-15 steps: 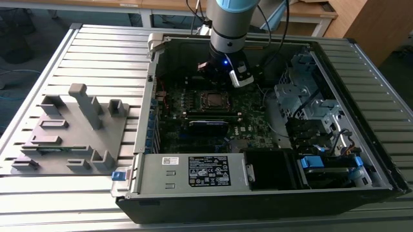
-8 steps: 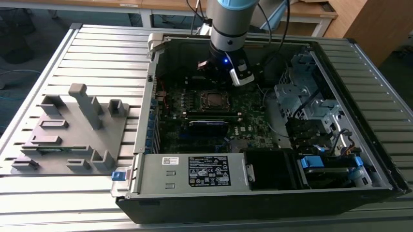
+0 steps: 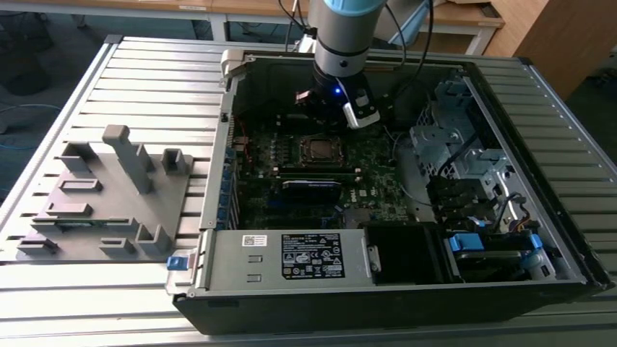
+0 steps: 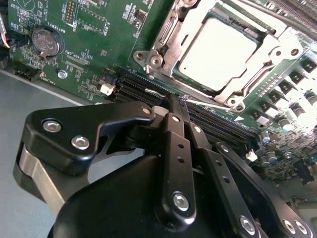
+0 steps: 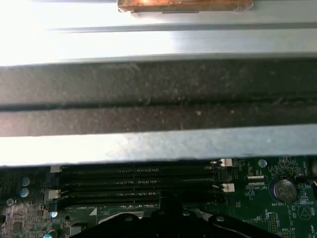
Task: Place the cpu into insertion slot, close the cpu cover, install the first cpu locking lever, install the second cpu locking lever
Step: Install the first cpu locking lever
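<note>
Looking into the open case [image 3: 386, 307], you had the cpu [image 4: 218, 52] lying flat in the insertion slot [image 3: 318, 148] with the cpu cover [image 4: 275, 49] lowered onto its edges, likely so it could be clamped down. Just beyond in the exterior view, your gripper [image 4: 174, 105] hung over the motherboard [image 3: 376, 195], fingers [image 4: 171, 144] pressed together, tips near the cover's corner and apart from the cpu.

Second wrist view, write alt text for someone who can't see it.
The cpu sits framed by the cpu cover on the green motherboard. The black end effector, closed, is in the foreground, its tip beside the cover's edge.
</note>
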`<state>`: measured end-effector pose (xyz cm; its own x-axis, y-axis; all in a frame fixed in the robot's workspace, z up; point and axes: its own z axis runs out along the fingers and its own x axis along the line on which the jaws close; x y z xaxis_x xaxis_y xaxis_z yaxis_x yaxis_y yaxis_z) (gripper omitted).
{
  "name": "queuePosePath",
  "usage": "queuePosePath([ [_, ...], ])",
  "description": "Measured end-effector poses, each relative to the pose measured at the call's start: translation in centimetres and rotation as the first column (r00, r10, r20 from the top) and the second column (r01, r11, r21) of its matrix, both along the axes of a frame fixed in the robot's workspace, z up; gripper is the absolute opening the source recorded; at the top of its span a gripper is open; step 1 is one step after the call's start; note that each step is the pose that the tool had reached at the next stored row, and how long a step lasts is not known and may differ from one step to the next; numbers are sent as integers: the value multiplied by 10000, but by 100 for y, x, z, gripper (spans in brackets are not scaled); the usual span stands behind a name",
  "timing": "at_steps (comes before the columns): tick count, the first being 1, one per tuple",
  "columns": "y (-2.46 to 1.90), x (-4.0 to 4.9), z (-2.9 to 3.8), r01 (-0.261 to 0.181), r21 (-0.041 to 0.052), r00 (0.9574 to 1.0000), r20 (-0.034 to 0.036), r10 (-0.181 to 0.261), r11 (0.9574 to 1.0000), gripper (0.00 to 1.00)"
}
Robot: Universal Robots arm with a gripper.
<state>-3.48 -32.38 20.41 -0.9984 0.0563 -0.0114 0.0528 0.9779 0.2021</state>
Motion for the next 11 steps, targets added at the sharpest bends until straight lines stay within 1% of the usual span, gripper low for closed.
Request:
queuePosePath([
  [2, 1, 0, -1, 0, 7, 10000, 33, 0, 10000, 11],
  [3, 0, 0, -1, 0, 5, 10000, 68, 0, 10000, 11],
  [8, -1, 0, -7, -1, 9, 9994, 345, 0, 10000, 11],
  [9, -1, -1, -10, -2, 11, 9992, 390, 1, 10000, 11],
  [11, -3, -11, -13, -2, 15, 9990, 448, 1, 10000, 11],
])
